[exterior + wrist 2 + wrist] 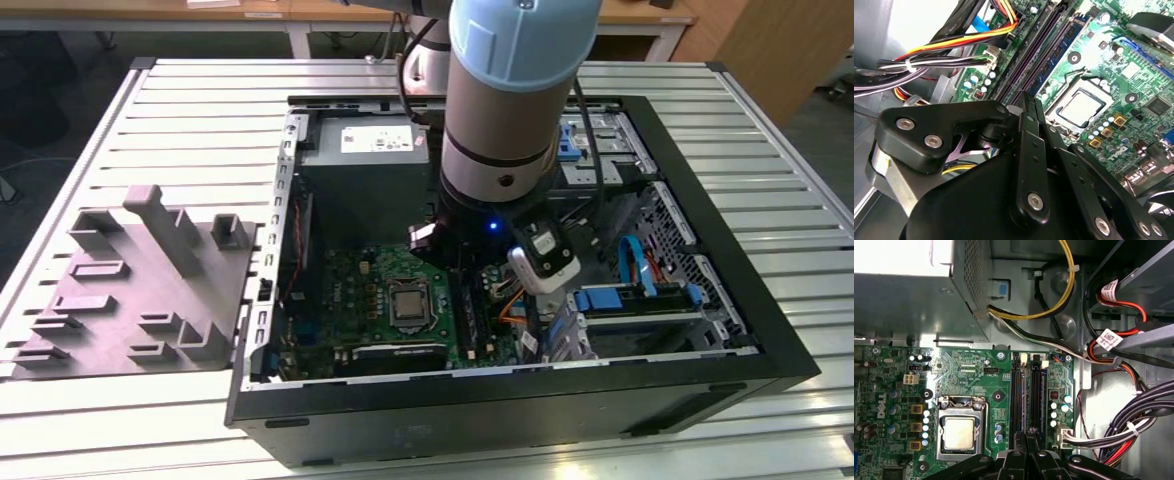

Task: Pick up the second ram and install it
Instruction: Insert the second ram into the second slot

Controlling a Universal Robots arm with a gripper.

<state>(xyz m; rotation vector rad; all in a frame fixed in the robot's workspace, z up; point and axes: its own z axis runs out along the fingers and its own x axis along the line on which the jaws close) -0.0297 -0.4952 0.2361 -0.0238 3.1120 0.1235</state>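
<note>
Where jaws meet — second ram (1037,395) beneath.

the slatted metal bench (200,110) is made of pale ribbed boards that catch soft light, brightest near its near edge. beyond the far edge stands a wooden-topped table (134,10) on white legs (296,40). past the bench's far corner, on the exterior view's right, is a light wooden cabinet (767,45), with grey floor (834,150) beside it.
</note>
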